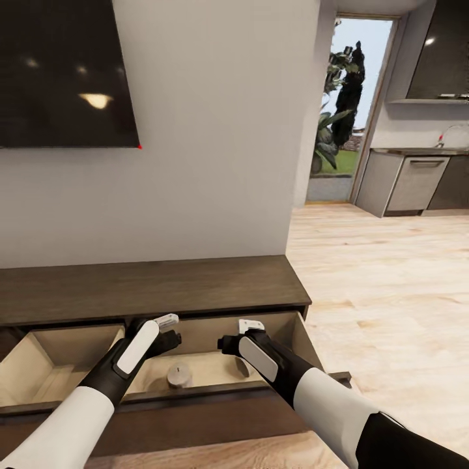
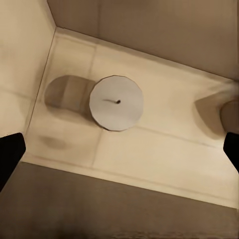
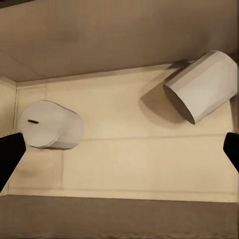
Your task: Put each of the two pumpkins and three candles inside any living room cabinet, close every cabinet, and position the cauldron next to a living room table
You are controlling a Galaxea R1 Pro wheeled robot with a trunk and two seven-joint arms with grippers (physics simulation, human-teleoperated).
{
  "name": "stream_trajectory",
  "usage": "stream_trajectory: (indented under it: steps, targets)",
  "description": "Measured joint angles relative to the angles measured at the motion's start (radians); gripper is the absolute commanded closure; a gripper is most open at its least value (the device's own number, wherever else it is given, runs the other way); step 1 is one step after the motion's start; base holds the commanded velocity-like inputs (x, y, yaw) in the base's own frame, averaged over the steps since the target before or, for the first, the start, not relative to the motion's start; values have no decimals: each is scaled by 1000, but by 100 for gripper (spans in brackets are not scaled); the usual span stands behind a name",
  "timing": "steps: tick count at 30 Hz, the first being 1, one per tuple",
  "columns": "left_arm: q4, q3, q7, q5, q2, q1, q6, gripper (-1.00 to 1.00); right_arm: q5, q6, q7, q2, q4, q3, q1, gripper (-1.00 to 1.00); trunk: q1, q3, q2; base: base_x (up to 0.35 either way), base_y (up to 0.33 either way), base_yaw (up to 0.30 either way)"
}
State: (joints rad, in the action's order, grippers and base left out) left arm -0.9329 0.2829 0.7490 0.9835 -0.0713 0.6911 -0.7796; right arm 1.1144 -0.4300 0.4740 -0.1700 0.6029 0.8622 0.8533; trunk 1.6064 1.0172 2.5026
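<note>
No readable text, labels, brands or numbers in any view. Cabinet [image 1: 156,286], both candles [image 3: 50,124] [image 3: 204,92], wall screen [image 1: 65,71] and kitchen units [image 1: 417,182] are all unmarked.

The cabinet [image 1: 150,286] is a long, low, dark-brown wood unit against the wall, with two pull-out drawers open and showing pale interiors. In the right-hand drawer, one pale grey-white candle [image 1: 178,374] stands upright on the drawer floor, wick dot up. A second candle [image 3: 204,92] lies tipped on its side, well apart from it.
</note>
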Motion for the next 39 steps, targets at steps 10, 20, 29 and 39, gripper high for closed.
stream_trajectory:
  steps: [10,20,29,39]
  targets:
    - [-32,-4,0,0,-1,0,0,-100,0,2,0,0,-1,0,0,-100,-5,-39,-2,-89,0,0]
    - [-32,-4,0,0,-1,0,0,-100,0,8,0,1,-1,0,0,-100,-32,-72,-52,-189,0,0]
    - [-32,-2,0,0,-1,0,0,-100,-3,30,0,2,-13,0,0,-100,-67,-101,-115,-34,0,0]
    - [-32,4,0,-1,-1,0,1,-100,-6,97,0,8,-18,0,0,-100,-105,-132,-185,-109,27,0]
